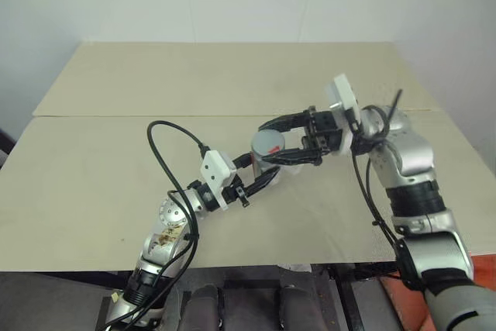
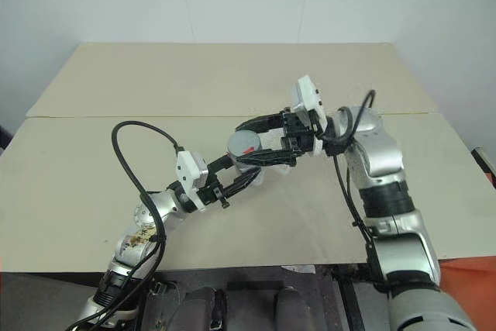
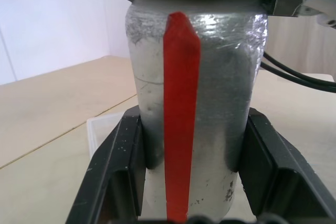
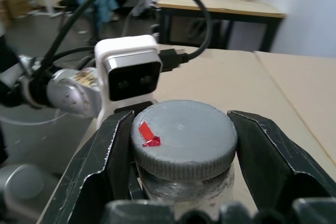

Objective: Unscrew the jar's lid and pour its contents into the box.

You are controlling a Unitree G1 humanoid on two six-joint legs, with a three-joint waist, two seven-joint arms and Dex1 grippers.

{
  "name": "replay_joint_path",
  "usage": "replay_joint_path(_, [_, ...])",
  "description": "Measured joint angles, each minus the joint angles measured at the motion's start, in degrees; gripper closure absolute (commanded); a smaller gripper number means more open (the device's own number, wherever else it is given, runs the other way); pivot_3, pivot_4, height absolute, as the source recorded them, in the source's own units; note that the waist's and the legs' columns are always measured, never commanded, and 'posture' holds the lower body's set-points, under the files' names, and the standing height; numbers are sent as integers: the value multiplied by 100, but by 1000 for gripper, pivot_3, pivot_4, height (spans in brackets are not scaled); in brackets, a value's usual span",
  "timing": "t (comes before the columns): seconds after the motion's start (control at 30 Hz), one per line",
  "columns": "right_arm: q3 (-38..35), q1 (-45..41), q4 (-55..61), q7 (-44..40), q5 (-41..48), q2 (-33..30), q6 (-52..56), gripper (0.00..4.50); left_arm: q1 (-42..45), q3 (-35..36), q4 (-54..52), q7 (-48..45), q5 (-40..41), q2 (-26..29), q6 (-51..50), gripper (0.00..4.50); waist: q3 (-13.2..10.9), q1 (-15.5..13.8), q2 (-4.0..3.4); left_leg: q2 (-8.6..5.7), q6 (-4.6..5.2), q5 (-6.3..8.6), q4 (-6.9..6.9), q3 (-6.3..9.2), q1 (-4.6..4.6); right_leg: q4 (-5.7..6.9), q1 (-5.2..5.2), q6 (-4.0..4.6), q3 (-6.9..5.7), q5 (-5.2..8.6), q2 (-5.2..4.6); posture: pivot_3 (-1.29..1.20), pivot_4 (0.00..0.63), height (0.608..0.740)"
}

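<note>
Above the desk (image 1: 116, 168), mid-air, we see the jar (image 3: 194, 108) clenched in the left claw (image 1: 267, 177) around its lower body, red stripe facing that wrist camera. Our right claw (image 4: 181, 145) is clamped on the lid (image 4: 182, 136), still on the jar. Behind the jar, a corner of the clear box (image 3: 105, 129) lies on the desk.

No words or numbers can be read. The jar (image 3: 194, 124) bears a plain red stripe. The lid (image 4: 184, 137) carries a red mark.
</note>
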State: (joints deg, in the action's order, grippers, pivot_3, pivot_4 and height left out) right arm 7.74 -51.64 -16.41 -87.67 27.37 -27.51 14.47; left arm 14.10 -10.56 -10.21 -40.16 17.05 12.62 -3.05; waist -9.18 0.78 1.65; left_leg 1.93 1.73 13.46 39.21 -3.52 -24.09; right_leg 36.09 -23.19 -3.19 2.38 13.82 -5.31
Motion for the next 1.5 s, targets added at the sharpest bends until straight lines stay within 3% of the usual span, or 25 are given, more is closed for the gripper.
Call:
replay_joint_path(0.27, [848,-729,-1241,-177,241,-87,-803,1701,-17,55,70,68,-28,59,-92,2454,-1,-14,-1,-1,0,0,0,-1,0,-1,-1,1,-1,0,-6,0,150,740])
replay_joint_path(0.5, [1182,-871,-1626,-199,501,-159,-1142,1701,-17,49,110,109,-106,52,-92,2454,-1,-8,-2,1,0,0,-1,0,-1,-1,-3,2,-1,-1,-7,0,150,740])
replay_joint_path(0.53, [1182,-870,-1641,-200,505,-159,-1151,993,-17,49,110,117,-113,47,-92,2454,-1,-9,-1,1,0,0,-1,0,-1,0,-3,2,-1,-1,-7,0,150,740])
replay_joint_path(0.63, [1149,-812,-1654,-200,502,-174,-1149,165,-15,28,90,117,-113,-27,-64,2454,-1,-20,-2,0,0,0,-1,1,-1,-2,-2,2,-2,-1,-10,0,150,740])
replay_joint_path(0.93, [234,157,-664,66,481,-201,-1088,39,-18,62,128,284,-204,-85,26,2454,-1,-24,-2,0,0,0,-5,2,-3,0,-5,2,-3,-1,-13,0,150,740])
replay_joint_path(1.17, [-216,1218,1040,1616,93,-329,-726,39,-11,55,412,551,-536,-166,136,2454,-1,-30,-2,-2,-1,0,-6,2,-3,1,-6,2,-2,-1,-13,0,150,740])
replay_joint_path(1.33, [-372,1874,2291,3377,-404,169,-374,39,29,45,466,739,-707,-252,158,2454,-1,-20,-2,-2,-1,0,-7,1,-4,2,-8,2,-1,-1,-11,0,150,740])
replay_joint_path(1.5, [-319,2345,3521,4472,-651,416,285,39,93,60,542,997,-924,-313,188,2454,-1,-30,-2,-3,-1,0,-7,2,-6,0,-8,2,-2,-1,-10,0,150,740])
